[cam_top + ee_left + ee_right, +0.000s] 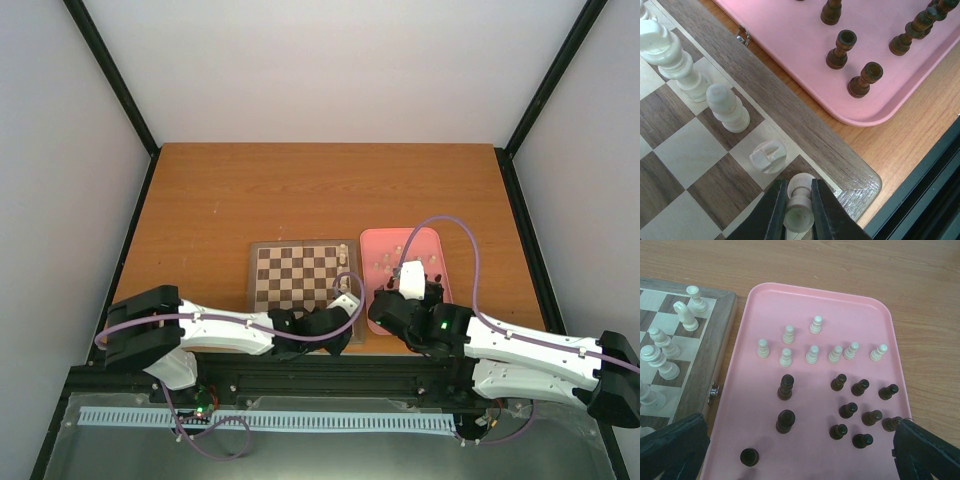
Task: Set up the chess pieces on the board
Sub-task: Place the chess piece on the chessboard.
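My left gripper is shut on a cream rook at the near right corner square of the board; I cannot tell whether its base touches the square. A cream knight, a bishop and a taller cream piece stand along the same row. In the top view the left gripper is at the board's near right corner. My right gripper hangs open and empty over the pink tray, which holds several cream pawns and several dark pieces.
The pink tray lies right beside the board's right edge, with a metal clasp between them. The black rail at the table's near edge runs close to the board's corner. My right gripper is over the tray's near end.
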`<state>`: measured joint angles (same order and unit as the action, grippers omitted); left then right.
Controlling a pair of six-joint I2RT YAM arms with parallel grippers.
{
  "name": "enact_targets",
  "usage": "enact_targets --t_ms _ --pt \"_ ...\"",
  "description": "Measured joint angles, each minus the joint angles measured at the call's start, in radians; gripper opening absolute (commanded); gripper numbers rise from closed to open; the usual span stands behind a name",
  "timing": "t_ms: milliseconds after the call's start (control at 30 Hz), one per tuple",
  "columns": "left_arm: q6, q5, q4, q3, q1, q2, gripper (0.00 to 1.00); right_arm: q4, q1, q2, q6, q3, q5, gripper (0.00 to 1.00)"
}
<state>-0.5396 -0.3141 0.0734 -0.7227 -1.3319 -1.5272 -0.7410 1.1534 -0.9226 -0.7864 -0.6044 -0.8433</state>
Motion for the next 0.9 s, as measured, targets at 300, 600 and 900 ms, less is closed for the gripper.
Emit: enact_targets --t_ms 300,600,900 --pt "-0.005 0.000 0.091 -0.039 0.000 0.000 0.01 0.000 0.000 0.000 0.000 0.002 0.000 1.00" --pt "-0.006 0.000 0.112 -0.071 0.000 -0.034 0.01 0.001 0.000 0.002 0.001 0.002 0.000 1.00" --pt "-0.006 0.004 0.123 -0.095 0.000 -0.053 0.01 0.001 0.000 0.010 0.003 0.002 0.001 1.00"
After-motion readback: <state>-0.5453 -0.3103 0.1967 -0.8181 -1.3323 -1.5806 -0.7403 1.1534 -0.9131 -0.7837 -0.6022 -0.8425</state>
